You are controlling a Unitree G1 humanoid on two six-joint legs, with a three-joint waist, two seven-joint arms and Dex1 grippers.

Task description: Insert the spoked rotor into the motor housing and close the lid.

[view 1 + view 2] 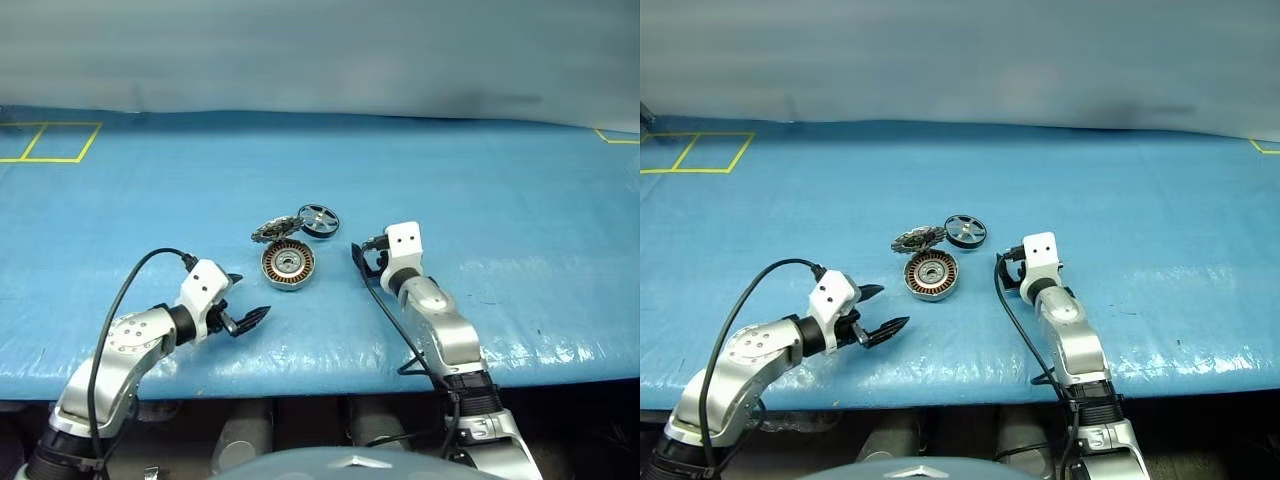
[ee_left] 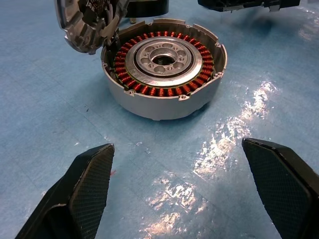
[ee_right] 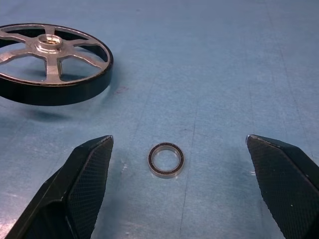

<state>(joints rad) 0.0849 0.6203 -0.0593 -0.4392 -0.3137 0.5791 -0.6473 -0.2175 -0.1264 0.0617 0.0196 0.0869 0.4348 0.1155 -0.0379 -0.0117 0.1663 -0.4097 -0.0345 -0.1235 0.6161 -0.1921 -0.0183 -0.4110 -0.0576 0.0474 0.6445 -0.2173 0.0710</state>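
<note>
The blue-covered worktop (image 1: 500, 200) carries three motor parts grouped near its centre. The motor housing (image 1: 288, 264) lies flat, open side up, with a ring of copper-coloured windings exposed around a silver hub. The lid (image 1: 276, 229) is located at 11 o'clock from the housing; in the left wrist view it is seen tilted, with one edge resting against the housing rim (image 2: 107, 47). The spoked rotor (image 1: 318, 220) lies flat at 1 o'clock from the housing, just beside the lid and separate from the housing. A small thin dark ring (image 3: 166, 160) lies flat on the worktop near the rotor, as seen in the right wrist view.

The left pincer (image 1: 246, 300) is positioned at 7 o'clock from the housing, clear of it, and is directed toward it. Its fingers (image 2: 89, 184) are spread wide and nothing is held between them; the housing is framed beyond the gap in the left wrist view.

The right pincer (image 1: 362, 258) is positioned at 3 o'clock from the housing, near it but not touching. Its fingers (image 3: 84, 179) are likewise spread wide and empty. In the right wrist view the small ring is seen on the worktop in line with the gap between the fingers, with the rotor (image 3: 50, 62) beyond it and to one side.

Yellow tape lines (image 1: 60, 140) are marked on the worktop at the far left corner.
</note>
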